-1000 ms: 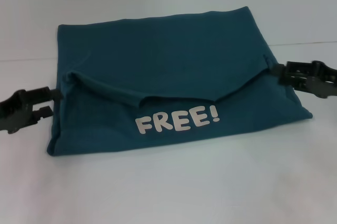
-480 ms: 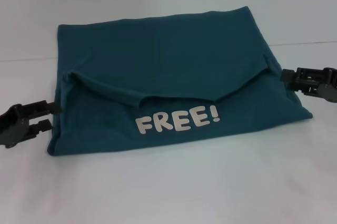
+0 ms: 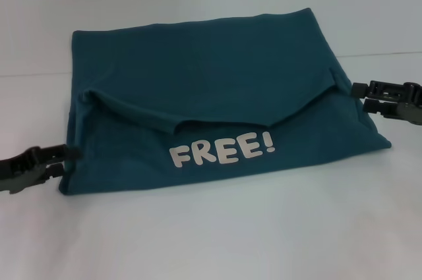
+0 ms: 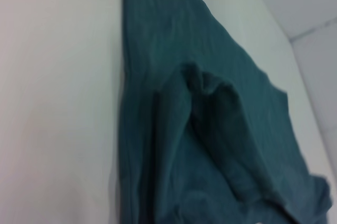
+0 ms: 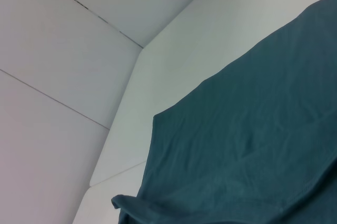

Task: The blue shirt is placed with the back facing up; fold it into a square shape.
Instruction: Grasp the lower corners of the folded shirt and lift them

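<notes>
Cloth: the blue shirt (image 4: 158, 66), dark teal, spread flat over a pale surface.
Surface: white tabletop (image 4: 52, 103), bare on one side of the shirt and again beyond its far edge.
Fold: a raised, rounded ridge of fabric (image 4: 210, 84) runs through the shirt's middle, with a dark hollow beside it.
Edges: one long edge is straight; the opposite one is uneven, ending in a crumpled corner (image 4: 318, 195).

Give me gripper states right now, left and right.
Left gripper: open, empty, at the blue shirt's near-left edge.
Right gripper: open, empty, at the shirt's right edge.
</notes>
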### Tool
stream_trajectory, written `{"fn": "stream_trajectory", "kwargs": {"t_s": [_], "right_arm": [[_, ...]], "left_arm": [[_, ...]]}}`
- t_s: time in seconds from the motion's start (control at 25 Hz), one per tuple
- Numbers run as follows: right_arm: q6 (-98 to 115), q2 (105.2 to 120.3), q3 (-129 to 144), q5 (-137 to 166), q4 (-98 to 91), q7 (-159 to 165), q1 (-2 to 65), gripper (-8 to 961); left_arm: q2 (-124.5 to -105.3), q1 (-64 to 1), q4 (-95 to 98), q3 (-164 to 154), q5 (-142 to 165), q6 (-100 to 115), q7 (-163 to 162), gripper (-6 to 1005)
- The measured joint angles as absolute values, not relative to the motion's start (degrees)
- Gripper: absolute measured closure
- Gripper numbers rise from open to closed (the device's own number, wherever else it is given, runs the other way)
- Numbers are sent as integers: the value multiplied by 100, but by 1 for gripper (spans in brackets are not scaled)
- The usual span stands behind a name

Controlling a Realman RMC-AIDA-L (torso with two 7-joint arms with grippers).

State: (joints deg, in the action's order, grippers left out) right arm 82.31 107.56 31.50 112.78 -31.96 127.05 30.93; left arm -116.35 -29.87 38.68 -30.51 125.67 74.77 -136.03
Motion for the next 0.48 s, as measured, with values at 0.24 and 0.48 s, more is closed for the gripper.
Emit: {"fn": "stream_trajectory", "kwargs": {"t_s": [0.24,0.48], "right_arm": [[8156,10782,3140,11279,-3195,12700,3091,157],[8151,10795,3125,11266,-3192,12701,3059,157]], "left_arm": [[-11658,-3005,3899,-3524,12670,6919,-12803,352],[-11681,-3033,3864,-3599,12880,6735,-12742,351]]}}
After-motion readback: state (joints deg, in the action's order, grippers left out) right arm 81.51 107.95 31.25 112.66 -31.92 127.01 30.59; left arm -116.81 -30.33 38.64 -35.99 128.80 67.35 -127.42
